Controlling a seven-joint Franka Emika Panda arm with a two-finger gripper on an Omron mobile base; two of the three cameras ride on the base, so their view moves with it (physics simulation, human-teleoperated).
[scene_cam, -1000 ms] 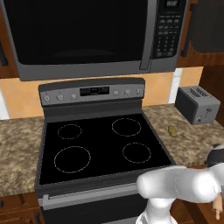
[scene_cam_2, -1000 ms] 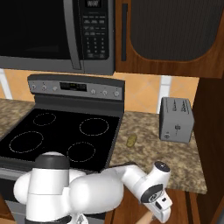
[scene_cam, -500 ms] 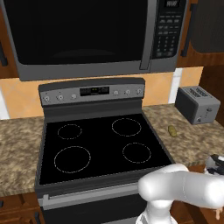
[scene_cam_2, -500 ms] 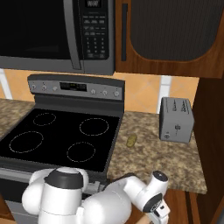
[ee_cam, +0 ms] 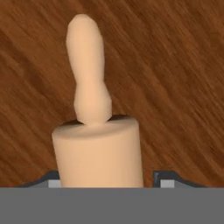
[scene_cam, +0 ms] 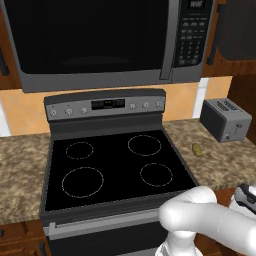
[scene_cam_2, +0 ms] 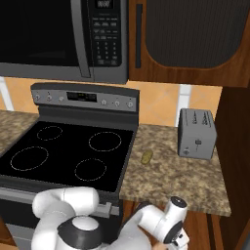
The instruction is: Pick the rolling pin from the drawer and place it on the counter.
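Note:
The rolling pin (ee_cam: 98, 148), light tan wood, lies on the reddish-brown floor of the drawer (ee_cam: 175, 65), its narrow handle pointing away up the hand view. My gripper (ee_cam: 107, 180) is low over it and open, with one dark fingertip (ee_cam: 53, 178) on either side of the thick body. A small gap shows on the right side. In the base views my wrist (scene_cam_2: 172, 223) hangs below the front edge of the speckled granite counter (scene_cam_2: 171, 178), right of the stove. The same counter (scene_cam: 220, 162) also appears in the left base view.
A black stove top (scene_cam: 115, 165) sits left of the counter, with a microwave (scene_cam: 100, 40) above it. A grey toaster (scene_cam_2: 197, 133) stands at the back of the counter. A small yellow-green lump (scene_cam_2: 146, 156) lies near the stove edge. Dark wood cabinets close in on the right.
My arm has sunk lower, and the wrist has dropped below the counter's front edge toward the drawer. The counter, toaster and lump have not moved.

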